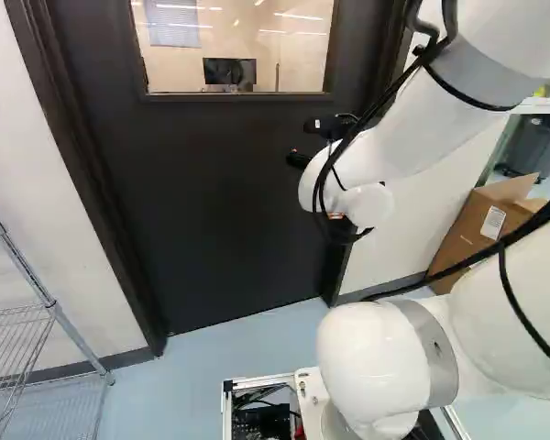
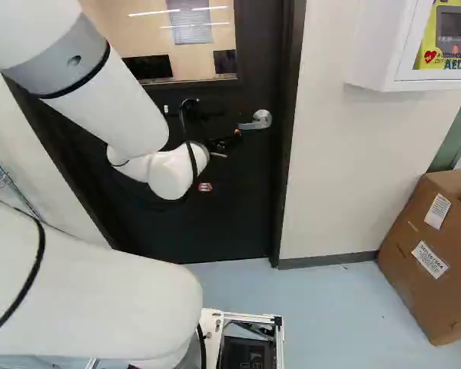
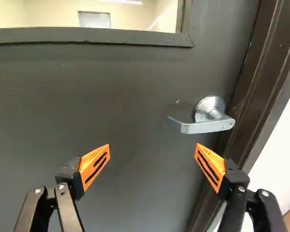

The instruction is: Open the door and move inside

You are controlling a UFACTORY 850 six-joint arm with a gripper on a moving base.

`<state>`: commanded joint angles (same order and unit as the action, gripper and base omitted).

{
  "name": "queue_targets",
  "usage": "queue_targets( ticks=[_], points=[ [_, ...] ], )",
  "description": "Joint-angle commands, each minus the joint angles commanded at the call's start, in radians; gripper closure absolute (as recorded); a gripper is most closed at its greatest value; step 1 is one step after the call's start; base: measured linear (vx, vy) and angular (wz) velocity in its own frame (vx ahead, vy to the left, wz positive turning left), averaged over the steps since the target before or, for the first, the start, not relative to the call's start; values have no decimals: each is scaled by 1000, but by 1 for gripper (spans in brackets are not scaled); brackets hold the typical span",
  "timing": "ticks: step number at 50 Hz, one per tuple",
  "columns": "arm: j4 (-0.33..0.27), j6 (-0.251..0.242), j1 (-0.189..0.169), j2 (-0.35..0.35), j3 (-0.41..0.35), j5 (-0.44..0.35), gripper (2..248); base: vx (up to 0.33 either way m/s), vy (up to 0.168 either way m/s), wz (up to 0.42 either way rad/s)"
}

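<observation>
- Door [image 1: 229, 202]: shut in its frame [image 3: 261, 87]. Dark, near-black, plain flat face with a few tiny pale specks. Bottom edge runs straight just above the pale blue floor [image 2: 323, 307].
- Window [image 1: 234, 41]: upper part of the door, dark raised trim around it. Bright, warm-coloured room shows through, with a blind and dark screens.
- Handle [image 3: 203, 126]: silver metal lever on a round rose. Lever is about level, points away from the near frame edge towards the middle of the door, free end bent in to the door face. Small round detail at the pivot end.
- Handle location: on the door below the window, close to the frame; right of the arm in the right base view.
- Tool [image 2: 227, 143]: in front of the door, near the handle in that view.
- Wrist view: tool [image 3: 152, 151] has its fingers spread wide, nothing between the orange pads [image 3: 94, 166]. Handle sits ahead, nearer the finger on the frame side, not gripped.
- Arm [image 2: 100, 92]: reaches forward to the door.
- Wall right of the door in the right base view: white cabinet [image 2: 376, 46] mounted up high, cardboard box [image 2: 415, 254] on the floor below.
- Wire rack [image 1: 50, 307]: left of the door in the left base view.
</observation>
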<state>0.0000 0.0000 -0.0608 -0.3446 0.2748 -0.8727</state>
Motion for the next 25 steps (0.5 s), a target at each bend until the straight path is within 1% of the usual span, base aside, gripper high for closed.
queue_targets(
  ticks=[10, 25],
  points=[
    [-4, 0, -11, 9, 30, 0, 3, 0, 0, 0],
    [-40, 0, -25, 31, 82, 8, 3, 0, 0, 0]
  ],
)
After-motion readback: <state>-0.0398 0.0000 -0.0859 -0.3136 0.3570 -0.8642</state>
